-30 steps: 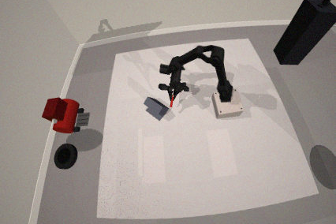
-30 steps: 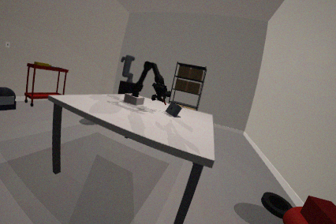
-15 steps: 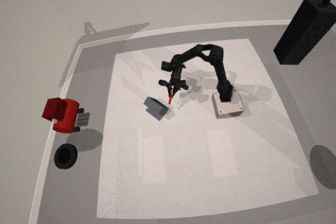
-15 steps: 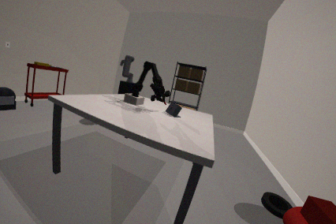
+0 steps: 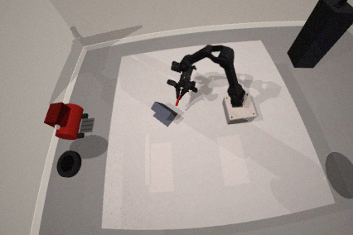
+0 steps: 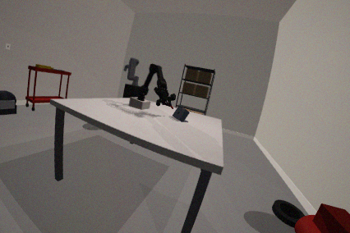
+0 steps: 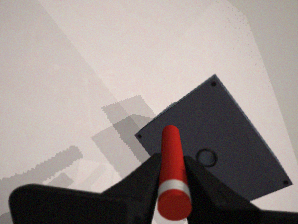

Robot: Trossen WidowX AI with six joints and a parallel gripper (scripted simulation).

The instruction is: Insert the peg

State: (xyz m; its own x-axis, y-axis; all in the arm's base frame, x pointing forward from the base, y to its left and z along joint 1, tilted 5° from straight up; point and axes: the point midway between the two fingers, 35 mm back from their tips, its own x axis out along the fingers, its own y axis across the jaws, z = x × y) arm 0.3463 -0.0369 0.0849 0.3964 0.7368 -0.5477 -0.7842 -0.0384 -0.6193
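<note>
The peg (image 5: 177, 101) (image 7: 171, 150) is red and round, with a white band near its upper end in the wrist view. My gripper (image 5: 179, 93) (image 7: 171, 161) is shut on the peg and holds it above the table, tilted. The sloped panel (image 5: 164, 113) (image 6: 181, 113) (image 7: 235, 135) is dark blue-grey, with small dark dots at its corners. Its round hole (image 7: 206, 158) shows just right of the peg in the wrist view. The peg's lower end appears over the panel face, left of the hole. I cannot tell its exact height above the face.
The white table (image 5: 195, 169) (image 6: 164, 128) carries the arm's pale base block (image 5: 241, 115) (image 6: 139, 103), to the right of the panel in the top view. Shadows of the arm fall beside the panel. A red object (image 5: 70, 121) and a black ring (image 5: 69, 164) are off the table.
</note>
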